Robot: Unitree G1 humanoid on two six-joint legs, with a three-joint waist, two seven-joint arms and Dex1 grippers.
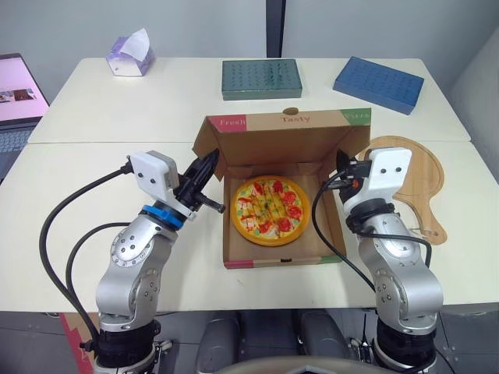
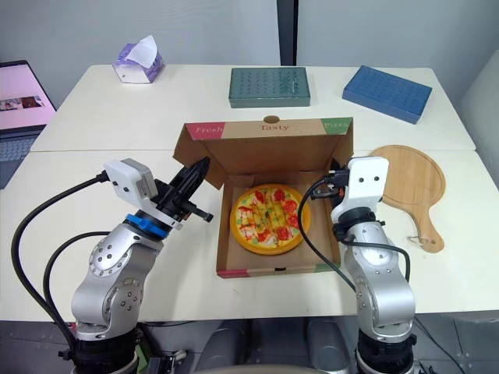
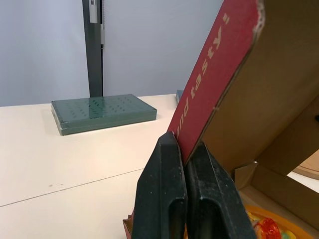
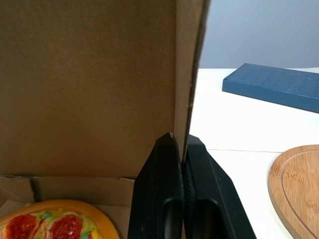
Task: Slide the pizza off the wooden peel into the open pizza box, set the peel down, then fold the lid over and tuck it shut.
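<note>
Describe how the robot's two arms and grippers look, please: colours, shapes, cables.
Both arms are rounded silver-grey metal segments: left arm, right arm. Each wrist carries a white boxy camera housing. The left wrist has a blue ring. Black cables loop beside each arm. The left gripper and right gripper each have two black, tapered fingers.

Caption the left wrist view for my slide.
Left gripper pinching the pizza box lid, green tray behind.

Bright even light, soft shadows, sharp
</note>
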